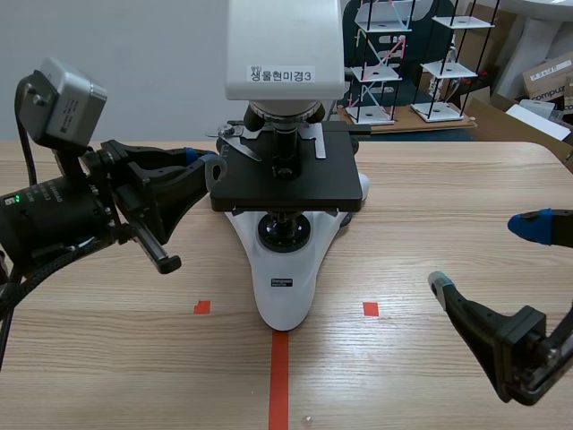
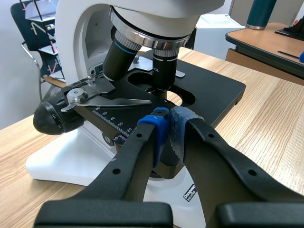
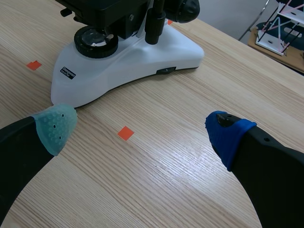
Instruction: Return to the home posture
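A wood desk (image 1: 448, 224) runs back to a grey wall and some racks (image 1: 394, 63).

Middle camera: a white and black microscope (image 1: 285, 269) stands between the two claws. The left claw (image 1: 204, 161) is raised just beside its black plate, pads together. The right claw (image 1: 483, 257) is low and well apart from it, fingers spread wide.

Left wrist: the pads (image 2: 159, 126) touch each other, right by the plate's edge.

Right wrist: the microscope's foot lies ahead of the spread claw, with a red mark (image 3: 125, 133) between its fingers.
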Action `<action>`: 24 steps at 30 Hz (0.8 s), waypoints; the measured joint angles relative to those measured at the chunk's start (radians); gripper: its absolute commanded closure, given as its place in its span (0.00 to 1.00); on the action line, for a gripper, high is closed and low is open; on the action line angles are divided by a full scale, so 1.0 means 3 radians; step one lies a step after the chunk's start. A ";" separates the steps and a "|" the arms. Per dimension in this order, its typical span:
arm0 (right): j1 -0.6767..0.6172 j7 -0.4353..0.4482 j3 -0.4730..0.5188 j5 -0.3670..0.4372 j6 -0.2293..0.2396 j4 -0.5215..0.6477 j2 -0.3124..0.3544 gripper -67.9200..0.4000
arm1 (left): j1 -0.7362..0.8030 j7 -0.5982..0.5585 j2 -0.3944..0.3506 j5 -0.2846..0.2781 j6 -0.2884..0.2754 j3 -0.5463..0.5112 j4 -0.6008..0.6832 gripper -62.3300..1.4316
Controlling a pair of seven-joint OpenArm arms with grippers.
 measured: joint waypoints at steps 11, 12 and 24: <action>0.0000 0.0000 0.0000 0.0000 0.0000 0.0000 0.0000 0.12 | 0.0258 -0.0013 -0.0003 0.0064 0.0037 -0.0042 0.0112 0.91; 0.0000 0.0000 0.0000 0.0000 0.0000 0.0000 0.0000 0.12 | 0.0334 -0.0011 -0.0003 0.0125 0.0037 -0.0088 0.0192 0.91; 0.0000 0.0000 0.0000 0.0000 0.0000 0.0000 0.0000 0.12 | 0.1439 0.0071 0.0000 0.0465 0.0567 -0.0557 0.1083 0.90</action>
